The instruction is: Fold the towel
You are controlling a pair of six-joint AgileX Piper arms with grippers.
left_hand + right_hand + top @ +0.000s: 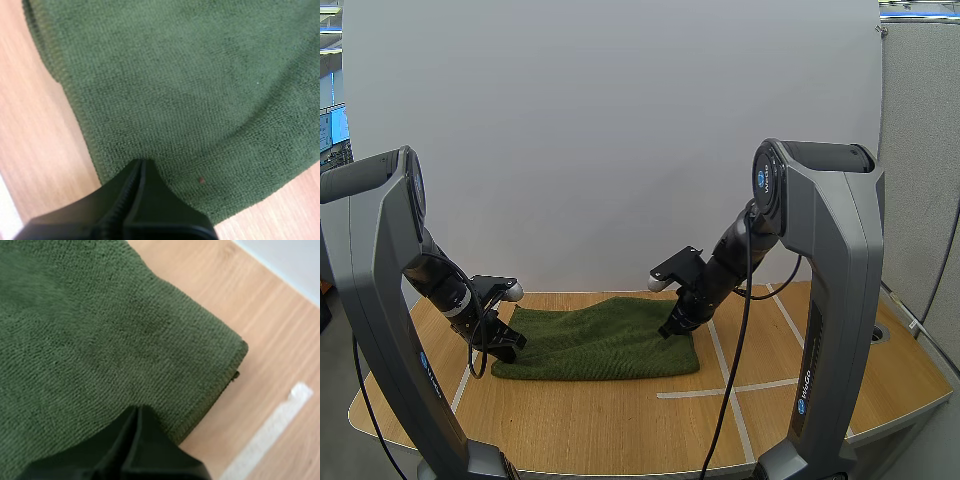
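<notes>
On the wooden table (620, 420), between the arms: towel (600, 345), green, laid flat, seemingly doubled. Judged light, limp, grippy pile; best taken at end corners. Left gripper (142, 162), right gripper (137, 409): fingers pressed together, tips set at opposite towel ends; pinch unconfirmed.

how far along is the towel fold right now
Done: the towel lies flat on the table as a long strip. Its corner by the right hand shows doubled layers, so one fold looks made. In hand: the left hand and right hand are shut at the towel's opposite ends, lifting nothing. Left: probably folding the strip end to end.
</notes>
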